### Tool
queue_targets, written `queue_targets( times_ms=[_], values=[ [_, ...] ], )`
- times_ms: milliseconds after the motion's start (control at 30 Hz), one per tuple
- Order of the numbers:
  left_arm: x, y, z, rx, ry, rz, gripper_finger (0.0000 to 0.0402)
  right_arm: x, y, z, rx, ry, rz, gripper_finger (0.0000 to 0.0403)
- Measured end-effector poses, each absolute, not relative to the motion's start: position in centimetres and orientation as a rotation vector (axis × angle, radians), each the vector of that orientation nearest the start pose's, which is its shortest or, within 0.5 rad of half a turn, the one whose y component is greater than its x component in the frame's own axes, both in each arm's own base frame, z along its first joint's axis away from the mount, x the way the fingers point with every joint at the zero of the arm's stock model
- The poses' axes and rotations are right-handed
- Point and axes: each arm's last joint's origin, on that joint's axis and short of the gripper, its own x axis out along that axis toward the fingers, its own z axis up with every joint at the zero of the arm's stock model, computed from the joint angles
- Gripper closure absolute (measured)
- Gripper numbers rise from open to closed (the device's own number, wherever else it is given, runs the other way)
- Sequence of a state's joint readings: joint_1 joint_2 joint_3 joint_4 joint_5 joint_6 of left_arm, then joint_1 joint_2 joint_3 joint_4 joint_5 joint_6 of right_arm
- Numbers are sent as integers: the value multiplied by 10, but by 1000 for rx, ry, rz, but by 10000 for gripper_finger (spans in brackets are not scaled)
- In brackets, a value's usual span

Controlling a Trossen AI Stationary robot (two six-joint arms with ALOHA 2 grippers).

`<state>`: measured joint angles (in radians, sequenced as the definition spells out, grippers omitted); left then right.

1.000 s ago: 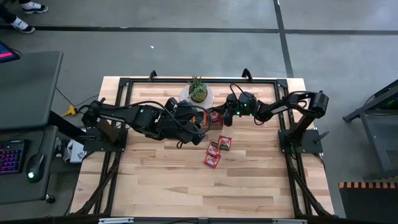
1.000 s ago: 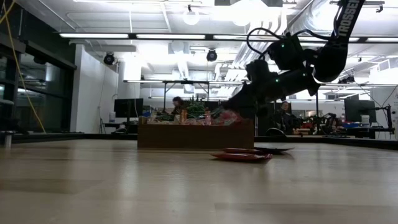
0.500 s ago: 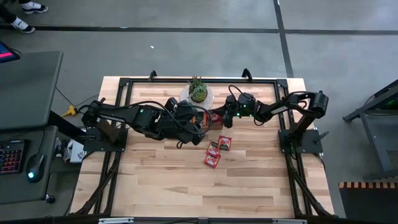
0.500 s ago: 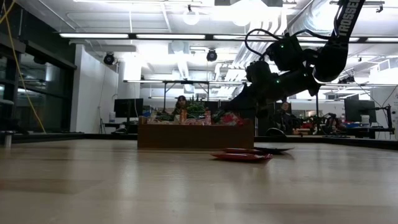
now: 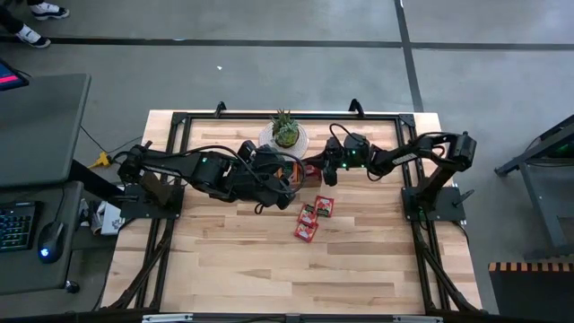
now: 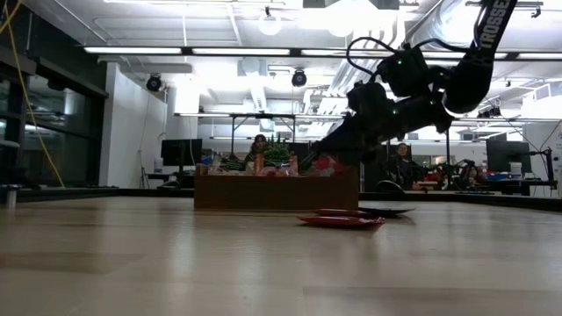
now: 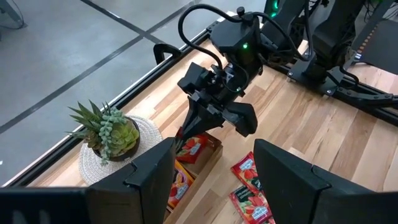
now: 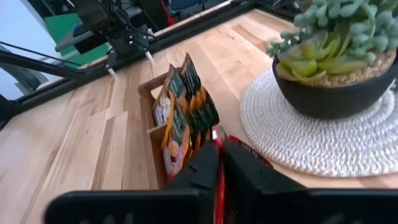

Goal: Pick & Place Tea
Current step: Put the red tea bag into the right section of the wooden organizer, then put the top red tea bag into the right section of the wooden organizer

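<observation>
**Sachet Delivery at the Tray: Right Arm**

A pale wooden worktop (image 5: pixel 269 260) is set on a grey concrete floor; in the low view an open workshop with ceiling lights is seen behind it. Toward 12 o'clock on the worktop a potted succulent (image 5: pixel 285 130) stands on a round woven mat (image 8: pixel 323 134), and just beside it, toward 5 o'clock, the wooden tray (image 8: pixel 152 134) is placed.

The tea is found in two places. Several sachets (image 8: pixel 186 102) stand upright on edge in the tray's compartments, packed so that they support one another. Three loose sachets (image 5: pixel 314 215) lie flat on the worktop at 6 o'clock from the tray, apart from it and within reach of either arm.

The right tool (image 8: pixel 217 158) is held at the tray's end nearest the mat, with its fingers nearly together on a red sachet (image 8: pixel 219 171) gripped by its thin edge. This hold is judged to suit edge-first insertion into a compartment. The right arm is extended low from 3 o'clock, its wrist pitched down over the tray.

The left tool (image 7: pixel 211 180) is held wide apart and carries nothing. The left arm is extended from 9 o'clock and waits above the tray's near side.
</observation>
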<state>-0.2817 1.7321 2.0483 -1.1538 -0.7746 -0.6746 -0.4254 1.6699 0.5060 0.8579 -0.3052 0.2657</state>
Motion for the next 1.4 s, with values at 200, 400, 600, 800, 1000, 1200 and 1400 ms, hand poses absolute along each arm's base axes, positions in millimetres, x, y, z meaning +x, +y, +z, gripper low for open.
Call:
queue_targets(
  times_ms=[200,400,600,800,1000,1200,1400],
  values=[
    [328,-74,432,-206,533,675,188,265,-113,141,361,252,-173,303],
    [328,-74,431,-208,539,668,188,265,-113,142,370,249,-169,254],
    [326,-74,429,-210,571,667,188,261,-111,164,343,182,-152,248],
    [327,-74,421,-229,585,683,188,244,-103,191,308,223,-158,247],
    [336,-78,385,-281,651,704,189,219,-86,203,345,379,-140,247],
    [351,-83,355,-352,629,655,189,203,-63,199,423,570,-63,247],
    [367,-85,319,-434,577,561,189,206,-43,190,391,680,-65,258]
  ],
)
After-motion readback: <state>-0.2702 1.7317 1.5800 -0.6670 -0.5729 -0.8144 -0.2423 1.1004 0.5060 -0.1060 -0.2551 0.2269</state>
